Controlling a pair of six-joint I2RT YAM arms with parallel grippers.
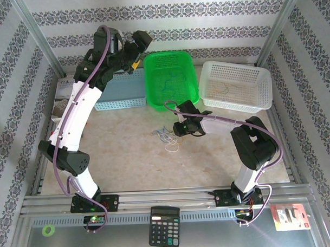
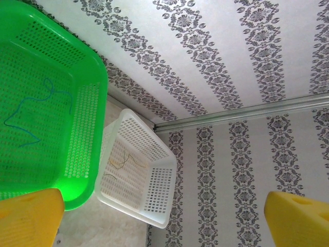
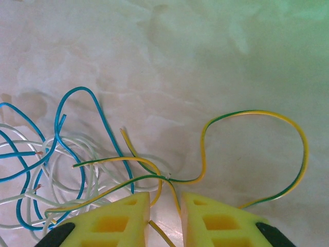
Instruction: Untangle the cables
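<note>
Green basket (image 1: 149,80), white basket (image 1: 237,106), calculator (image 1: 164,226).

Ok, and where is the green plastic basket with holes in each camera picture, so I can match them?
Top external: the green perforated plastic basket stands at the upper centre.
Left wrist: the basket takes the left side.
Right wrist: a green tint on the marbled tabletop, upper right, perhaps its reflection.
Shared landmark: the white perforated plastic basket beside it, in the top external and left wrist views.

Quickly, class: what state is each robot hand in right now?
Left hand: open, holding nothing.
Right hand: narrowed around the yellow-green cable; grip cannot be told.
</note>
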